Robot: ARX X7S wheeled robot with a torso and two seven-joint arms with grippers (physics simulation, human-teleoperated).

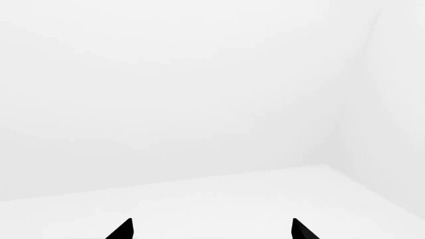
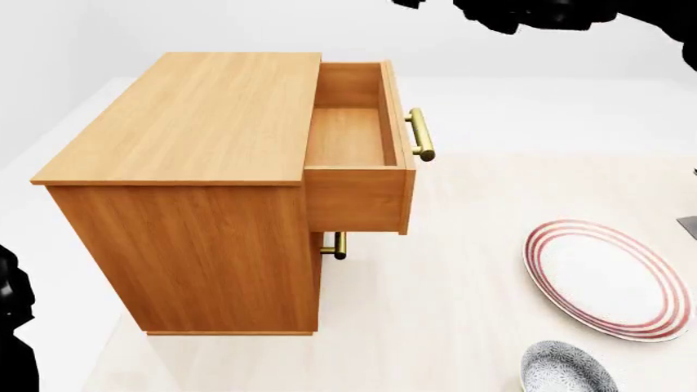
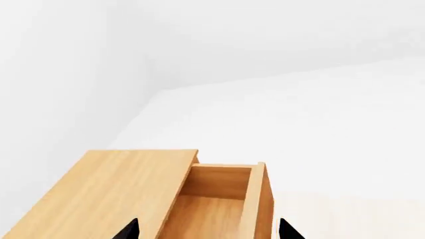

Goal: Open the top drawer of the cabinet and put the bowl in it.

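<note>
Right wrist view shows the right pincer raised above the cabinet, its tips spread and empty, the top drawer pulled out below it. The bowl sits on the floor well away, near the plate. Risk, I judge: a rim grasp slipping, or clipping the plate. The left pincer, tips apart, faces bare wall.

no readable text, labels, brands or numbers on any surface in any view
</note>
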